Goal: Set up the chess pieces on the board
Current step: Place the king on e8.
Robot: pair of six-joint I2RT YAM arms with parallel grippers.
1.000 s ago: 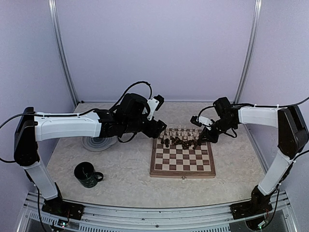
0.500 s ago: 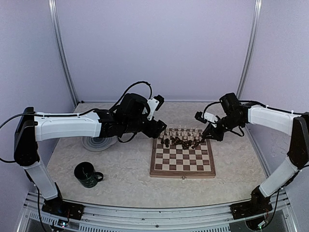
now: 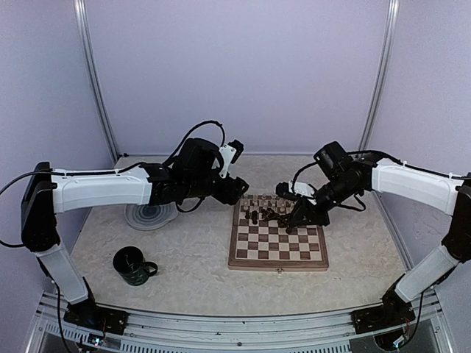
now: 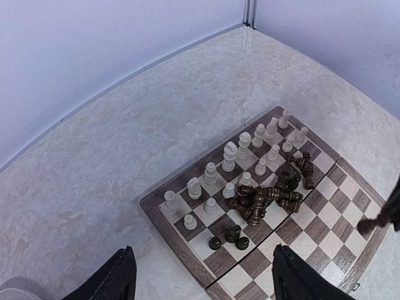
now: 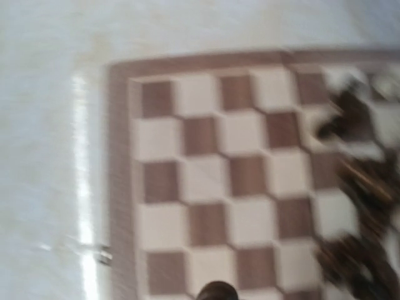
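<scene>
Right arm has swung inward from the far right corner of the square wooden chessboard (image 3: 278, 264); its tool (image 3: 294, 218) now hangs well above the right-hand squares, beside the heap of dark brown-black chess pieces (image 4: 269, 199). Left arm has shifted only slightly. Right tool clenched narrow; in the left wrist view a small dark piece (image 4: 367, 224) appears pinched at its tip, and the blurred right wrist view shows a dark rounded top at the bottom edge. Left tool (image 4: 206, 281) released, fingers (image 4: 119, 278) spread wide, hovering off the board's far left corner. Pale cream chess pieces (image 4: 240, 164) stand in two rows along the far edge. Dark heap lies toppled just in front of them; three dark ones (image 4: 228, 240) sit apart near the left side. Board rests on the marbled bench (image 3: 191, 250); dark green mug (image 3: 134, 265) and round grey plate (image 3: 149, 216) to its left.
</scene>
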